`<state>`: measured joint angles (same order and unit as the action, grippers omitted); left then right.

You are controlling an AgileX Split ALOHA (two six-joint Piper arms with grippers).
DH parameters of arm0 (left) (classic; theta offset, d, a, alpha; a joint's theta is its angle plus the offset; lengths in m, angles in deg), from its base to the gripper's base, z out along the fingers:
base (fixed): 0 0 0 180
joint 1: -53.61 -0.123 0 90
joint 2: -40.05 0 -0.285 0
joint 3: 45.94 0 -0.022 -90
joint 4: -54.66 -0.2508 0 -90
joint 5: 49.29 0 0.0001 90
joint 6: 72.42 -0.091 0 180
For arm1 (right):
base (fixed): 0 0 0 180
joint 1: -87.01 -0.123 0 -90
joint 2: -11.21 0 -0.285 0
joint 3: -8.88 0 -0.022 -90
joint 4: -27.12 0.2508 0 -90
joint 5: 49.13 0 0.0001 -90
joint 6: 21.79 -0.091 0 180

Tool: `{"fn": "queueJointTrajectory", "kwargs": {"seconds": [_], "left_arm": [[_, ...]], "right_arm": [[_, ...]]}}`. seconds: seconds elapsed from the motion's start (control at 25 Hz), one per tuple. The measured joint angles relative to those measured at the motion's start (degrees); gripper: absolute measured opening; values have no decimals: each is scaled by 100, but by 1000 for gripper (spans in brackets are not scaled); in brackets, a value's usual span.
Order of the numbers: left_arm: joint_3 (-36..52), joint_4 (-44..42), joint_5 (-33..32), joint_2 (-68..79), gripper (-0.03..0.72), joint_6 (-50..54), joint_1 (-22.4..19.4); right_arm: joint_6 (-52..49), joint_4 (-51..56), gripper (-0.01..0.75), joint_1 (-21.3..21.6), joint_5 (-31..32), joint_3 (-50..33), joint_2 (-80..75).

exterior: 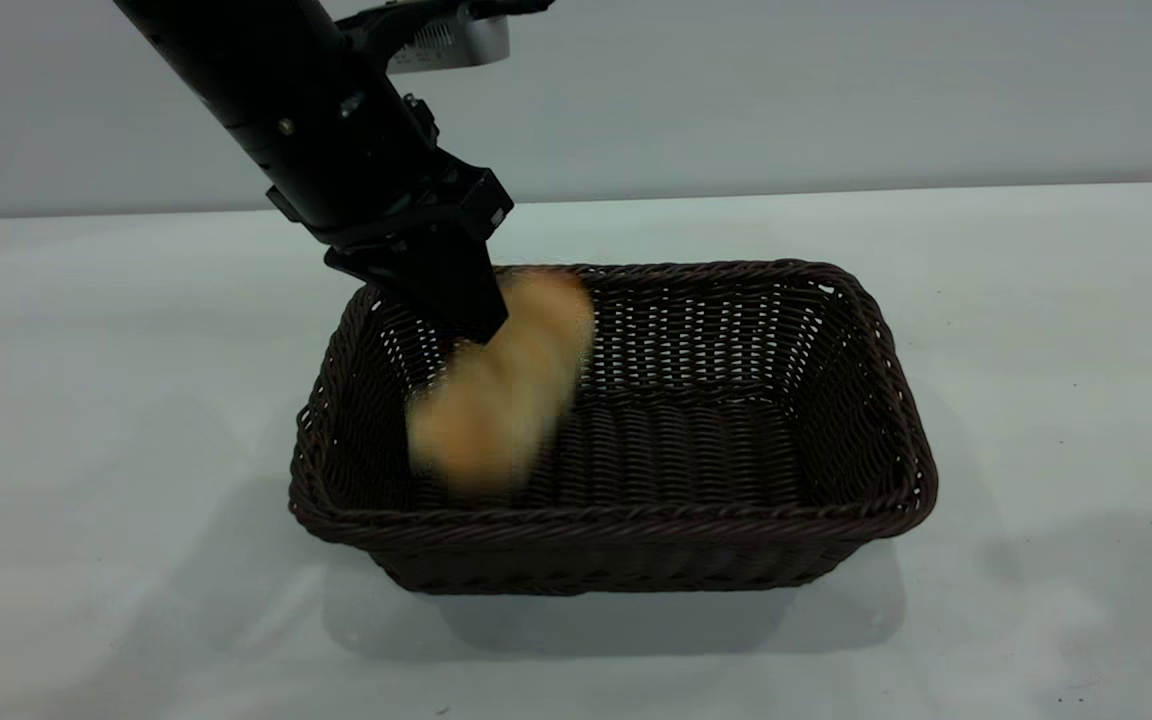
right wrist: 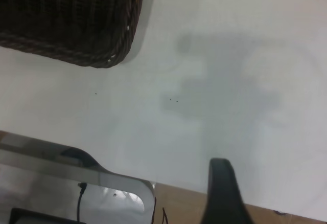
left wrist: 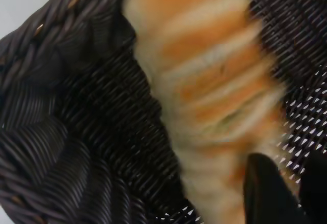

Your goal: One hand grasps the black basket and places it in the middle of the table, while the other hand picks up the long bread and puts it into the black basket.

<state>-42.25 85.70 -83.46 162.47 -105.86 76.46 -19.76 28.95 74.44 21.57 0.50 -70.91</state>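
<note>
The black basket point(exterior: 636, 522) stands on the table point(exterior: 1036, 350) near its middle. The long bread point(exterior: 501, 390) is inside the basket's left half, blurred by motion and tilted, with its lower end near the basket floor. My left gripper point(exterior: 471, 318) hangs just above the bread's upper end, over the basket's back left corner. In the left wrist view the bread point(left wrist: 209, 81) lies against the weave point(left wrist: 76, 132), and the left gripper point(left wrist: 289, 175) is slightly open with the bread right by its jaws. My right gripper point(right wrist: 222, 188) shows only in part, over the table's edge, away from the basket point(right wrist: 71, 14).
A grey wall point(exterior: 836, 90) runs behind the table. In the right wrist view a silver-grey metal bracket point(right wrist: 76, 168) with a black cable sits below the table's edge point(right wrist: 230, 81), beside a brown surface.
</note>
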Motion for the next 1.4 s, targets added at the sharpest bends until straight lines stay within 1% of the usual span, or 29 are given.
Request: {"fn": "queueJointTrajectory", "kwargs": {"seconds": [0.12, 0.2, 0.28, 0.32, 0.4, 0.52, 0.64, 0.76, 0.84, 0.92, 1.12, 1.4], "left_arm": [[0, -49, -69, -39, 405, 0, 0], [0, -252, -172, -163, 498, 13, 0], [-42, -629, -388, -390, 556, 267, -19], [-99, -904, -549, -538, 573, 486, -47], [-311, -1536, -903, -864, 582, 1198, -142], [-637, -2494, -1681, -1378, 582, 2084, -336], [-741, -3217, -2343, -1968, 582, 2465, -490], [-746, -3389, -2945, -2563, 582, 2476, -650], [-709, -3389, -3181, -2924, 582, 2445, -768], [-538, -3389, -3231, -3333, 582, 2444, -880], [280, -3367, -3224, -4412, 582, 2444, -901], [1636, -3266, -2822, -6031, 582, 2444, -901]], "right_arm": [[0, 0, 512, 0, 0, 0, 0], [0, 0, 512, 0, 0, 0, 0], [0, 0, 512, 0, 0, 0, 0], [0, 0, 512, 0, 0, 0, 14], [0, 0, 512, 0, 0, 0, 76], [0, 0, 512, 0, 0, 0, 271], [0, 0, 512, 0, 0, -24, 570], [0, 0, 512, 0, 7, -295, 911], [0, 0, 512, 0, 14, -584, 1139], [0, 0, 512, 0, 20, -924, 1396], [-1, 0, 512, 0, 20, -1841, 2085], [227, 0, 512, 0, -64, -2884, 3352]]}}
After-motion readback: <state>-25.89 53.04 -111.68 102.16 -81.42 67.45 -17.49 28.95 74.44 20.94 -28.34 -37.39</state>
